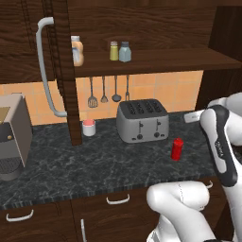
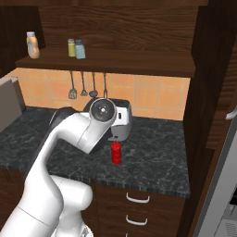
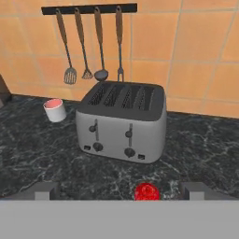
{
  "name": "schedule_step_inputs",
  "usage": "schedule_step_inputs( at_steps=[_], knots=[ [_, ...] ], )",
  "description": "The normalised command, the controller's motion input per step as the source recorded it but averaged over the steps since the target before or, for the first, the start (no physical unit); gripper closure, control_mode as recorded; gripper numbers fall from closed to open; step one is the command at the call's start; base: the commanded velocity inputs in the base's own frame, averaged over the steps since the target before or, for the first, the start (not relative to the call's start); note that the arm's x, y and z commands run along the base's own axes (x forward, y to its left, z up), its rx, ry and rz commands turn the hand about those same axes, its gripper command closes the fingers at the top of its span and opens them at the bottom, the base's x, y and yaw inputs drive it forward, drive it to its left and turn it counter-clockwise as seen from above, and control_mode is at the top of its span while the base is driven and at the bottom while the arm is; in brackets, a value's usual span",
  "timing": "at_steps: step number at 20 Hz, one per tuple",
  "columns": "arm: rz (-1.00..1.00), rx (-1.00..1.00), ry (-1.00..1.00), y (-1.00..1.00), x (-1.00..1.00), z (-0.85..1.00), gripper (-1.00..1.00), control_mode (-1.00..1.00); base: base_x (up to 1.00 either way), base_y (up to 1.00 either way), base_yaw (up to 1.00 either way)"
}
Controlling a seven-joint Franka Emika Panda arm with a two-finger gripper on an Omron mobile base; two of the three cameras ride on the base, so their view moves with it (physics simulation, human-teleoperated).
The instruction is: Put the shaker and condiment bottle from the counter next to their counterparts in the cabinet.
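The red condiment bottle (image 1: 177, 149) (image 2: 115, 152) stands on the dark counter (image 1: 94, 163) in front of the toaster. In the hand view its red top (image 3: 146, 191) shows low down, between the spread fingertips of my gripper (image 3: 120, 190), which is open and holds nothing. The pale grey-blue shaker (image 1: 125, 52) (image 2: 80, 49) stands on the shelf of the cabinet (image 1: 165, 61), right beside the olive-yellow shaker (image 1: 114, 51) (image 2: 71, 47). The tan-orange bottle (image 1: 77, 51) (image 2: 32, 45) stands further left on that shelf.
A grey toaster (image 1: 142, 120) (image 3: 121, 121) sits behind the red bottle. A white cup (image 1: 89, 127) (image 3: 55, 110) stands to its left, under hanging utensils (image 1: 104, 90). The cabinet door (image 1: 64, 71) hangs open. A coffee machine (image 1: 12, 137) stands far left.
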Motion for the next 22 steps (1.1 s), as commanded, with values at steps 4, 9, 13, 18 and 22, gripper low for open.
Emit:
schedule_step_inputs(
  at_steps=[4, 9, 13, 18, 22],
  knots=[
    [0.02, -0.01, 0.04, -0.08, 0.0, -0.45, -1.0, -1.0, 0.0, 0.0, 0.0],
    [0.12, 0.0, 0.0, -0.41, 0.0, -0.47, -1.0, -1.0, 0.0, 0.0, 0.0],
    [0.1, -0.02, 0.06, -0.26, 0.1, -0.33, -1.0, -1.0, 0.0, 0.0, 0.0],
    [0.08, -0.01, 0.01, -0.33, 0.04, -0.29, -1.0, -1.0, 0.0, 0.0, 0.0],
    [0.04, 0.0, 0.03, -0.06, 0.0, -0.36, -1.0, -1.0, 0.0, 0.0, 0.0]
  ],
)
